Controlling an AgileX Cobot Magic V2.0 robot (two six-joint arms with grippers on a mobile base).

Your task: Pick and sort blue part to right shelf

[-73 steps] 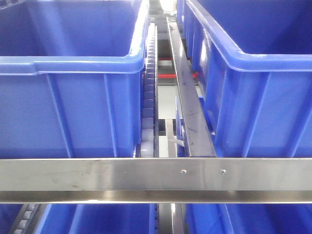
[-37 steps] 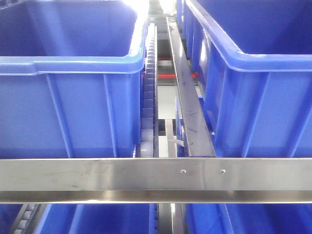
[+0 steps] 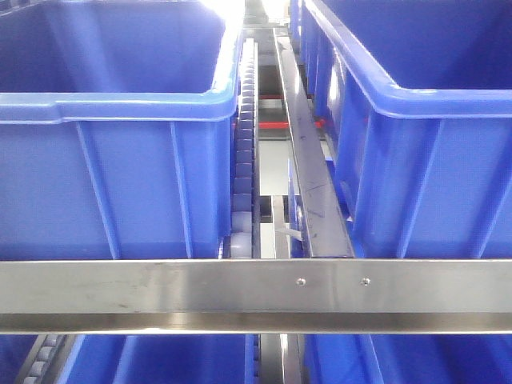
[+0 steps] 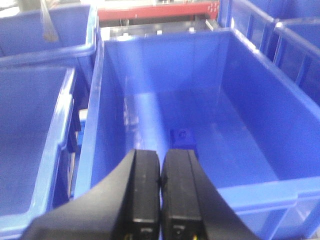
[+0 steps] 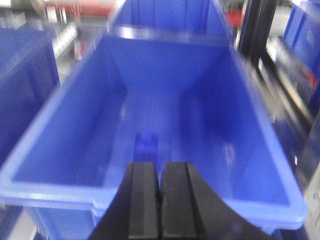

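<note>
Blue part [image 4: 182, 137] lies loose on a crate's [image 4: 250, 90] floor — not yet picked. Left gripper [image 4: 160, 172] and right gripper [image 5: 160, 187] hover above crates, jaws pressed together, empty; sorting to the right shelf [image 3: 256, 286] remains.

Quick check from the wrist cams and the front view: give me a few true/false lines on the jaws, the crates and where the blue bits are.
1. The left gripper has its jaws shut with nothing between them. True.
2. The right gripper is holding a blue part. False: its jaws are shut on nothing.
3. A small blue part lies on the floor of the crate below the left gripper. True.
4. The crate under the right gripper is empty. False: a blue block lies in it.
5. The front rail shows two screws. True.
</note>
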